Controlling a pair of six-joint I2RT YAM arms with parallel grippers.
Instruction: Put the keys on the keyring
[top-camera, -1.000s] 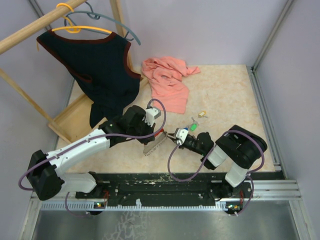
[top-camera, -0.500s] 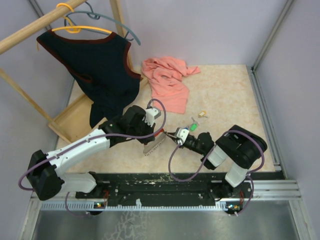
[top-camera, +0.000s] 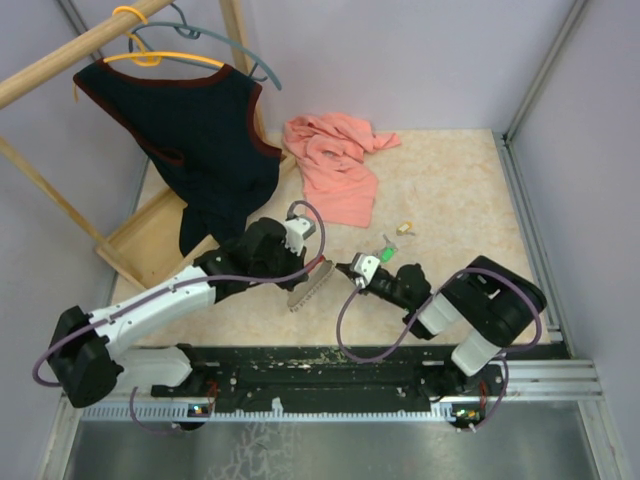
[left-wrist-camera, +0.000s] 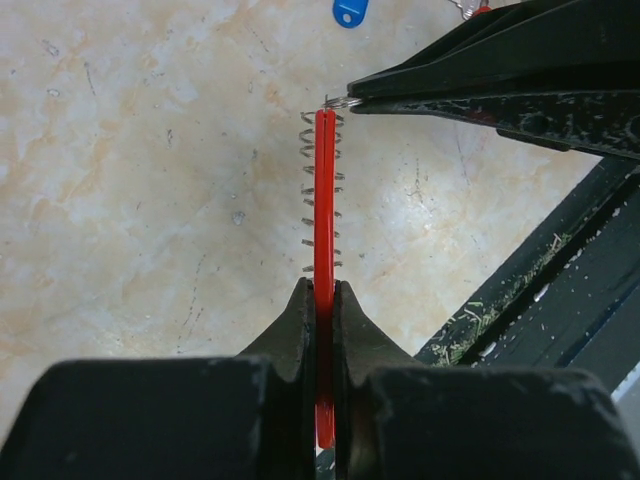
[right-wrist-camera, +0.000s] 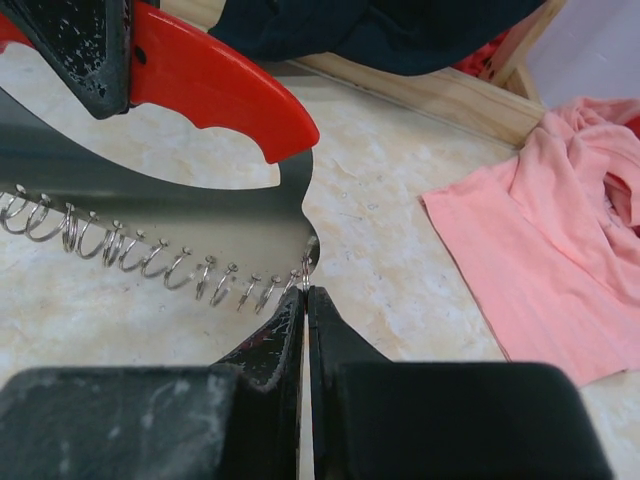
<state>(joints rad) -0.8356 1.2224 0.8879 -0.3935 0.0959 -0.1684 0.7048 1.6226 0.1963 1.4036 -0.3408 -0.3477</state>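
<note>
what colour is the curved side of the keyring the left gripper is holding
Bright red. The keyring shows best in the right wrist view.

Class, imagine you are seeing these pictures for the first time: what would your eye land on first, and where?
The red-and-grey keyring in the middle of the table, clamped by the left end effector, with the shut right end effector at the end of its row of small wire rings. Next, the pink cloth crumpled at the far side, and the dark vest hanging far left.
</note>
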